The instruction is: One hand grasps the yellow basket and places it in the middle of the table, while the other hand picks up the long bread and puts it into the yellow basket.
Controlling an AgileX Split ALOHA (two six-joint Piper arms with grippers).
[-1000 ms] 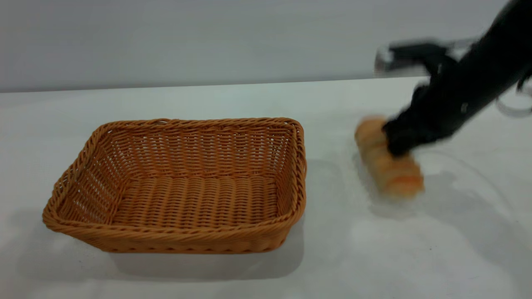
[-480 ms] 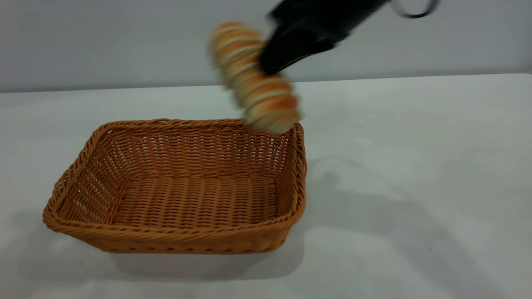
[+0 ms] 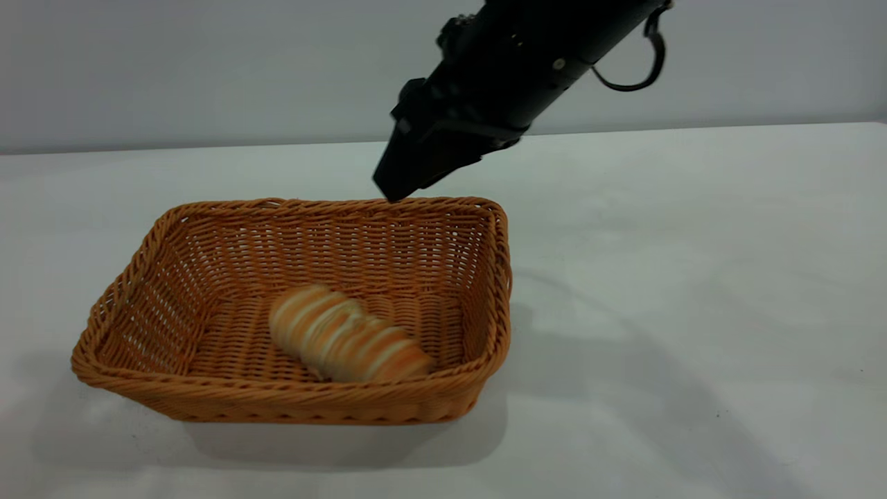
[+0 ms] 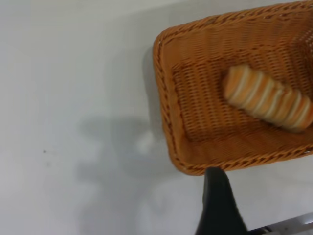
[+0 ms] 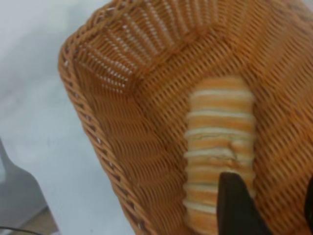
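Note:
The yellow basket (image 3: 305,403) stands on the white table (image 3: 693,277), left of the middle. The long bread (image 3: 346,343) lies inside it on the basket floor, toward the near right corner, free of any grip. My right gripper (image 3: 398,181) hangs open and empty just above the basket's far rim. In the right wrist view the bread (image 5: 220,142) lies below the open gripper (image 5: 271,205) inside the basket (image 5: 98,142). My left gripper (image 4: 218,200) is out of the exterior view; its wrist view looks down on the basket (image 4: 165,107) and the bread (image 4: 266,98) from beside the rim, apart from it.
The table to the right of the basket is bare white with a few tiny dark specks (image 3: 718,414). A grey wall (image 3: 208,69) runs behind the table's far edge.
My right gripper lifted the bread from the table at the right, carried it left over the basket and let go. The bread now lies in the basket. The basket has not moved.

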